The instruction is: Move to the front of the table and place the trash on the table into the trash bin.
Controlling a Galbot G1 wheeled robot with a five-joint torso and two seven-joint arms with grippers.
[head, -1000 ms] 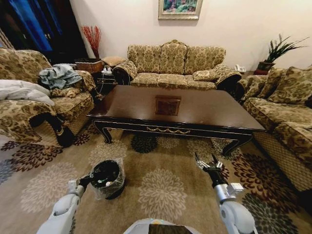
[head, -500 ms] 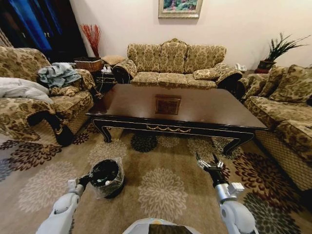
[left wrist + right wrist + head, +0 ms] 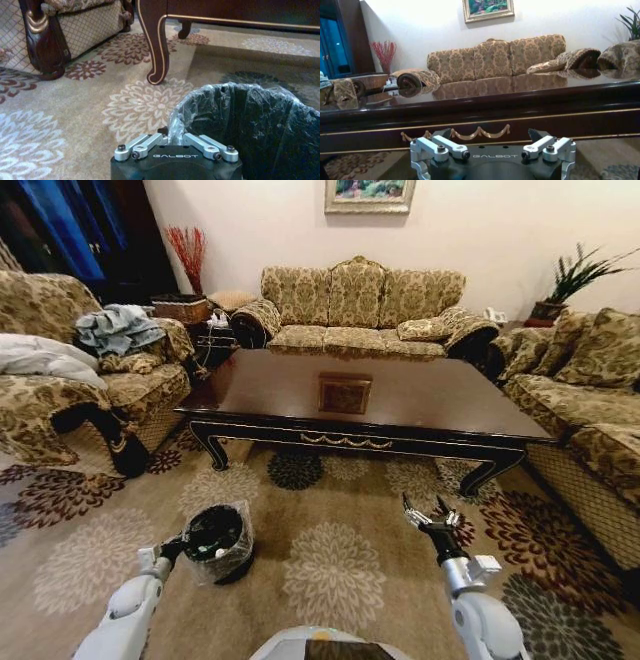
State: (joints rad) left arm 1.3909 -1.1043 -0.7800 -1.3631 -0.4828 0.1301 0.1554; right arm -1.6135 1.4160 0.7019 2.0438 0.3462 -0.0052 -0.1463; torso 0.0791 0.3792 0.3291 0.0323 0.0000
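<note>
Left gripper (image 3: 172, 139) clamped on rim of small round black bag-lined trash bin (image 3: 217, 543) on patterned carpet (image 3: 330, 570) before glossy dark brown wooden table (image 3: 420, 405); right gripper (image 3: 430, 512) fingers apart, facing table's front edge.

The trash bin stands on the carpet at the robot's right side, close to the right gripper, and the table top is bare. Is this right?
One detail is wrong: the side. In the head view the trash bin stands on the carpet at the robot's left, close to the left gripper, not the right gripper. The left wrist view shows the same. The table top is indeed bare.
</note>
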